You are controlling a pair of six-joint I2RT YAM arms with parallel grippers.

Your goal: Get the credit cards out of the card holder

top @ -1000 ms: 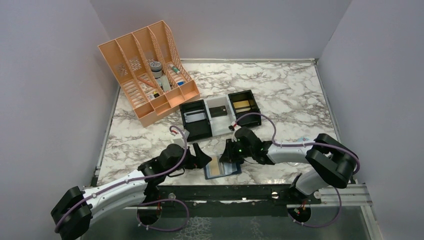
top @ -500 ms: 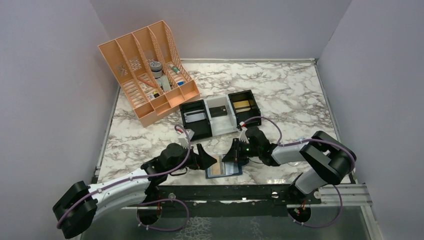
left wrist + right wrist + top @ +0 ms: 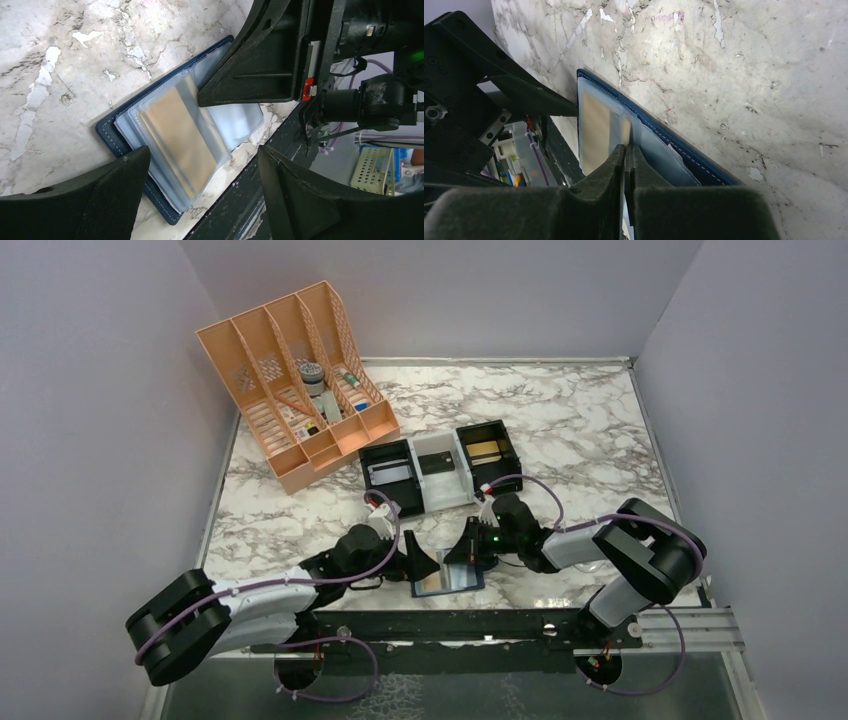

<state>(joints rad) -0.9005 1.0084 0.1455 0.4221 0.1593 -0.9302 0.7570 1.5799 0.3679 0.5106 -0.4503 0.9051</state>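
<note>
Top external view shows you the card holder (image 3: 447, 578) lying open on the marble table (image 3: 560, 410), a gold-tan credit card (image 3: 177, 135) inside its clear sleeves (image 3: 235, 120). Your left gripper (image 3: 425, 565) hangs spread wide over the card holder. Your right gripper (image 3: 625, 147) is clenched at those sleeves, and you cannot tell whether it pinches one.

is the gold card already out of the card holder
No, the gold card sits inside a clear sleeve of the open card holder.

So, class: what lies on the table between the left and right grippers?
The open card holder, a gold-tan credit card showing in its clear sleeves, as the top and left wrist views show.
</note>
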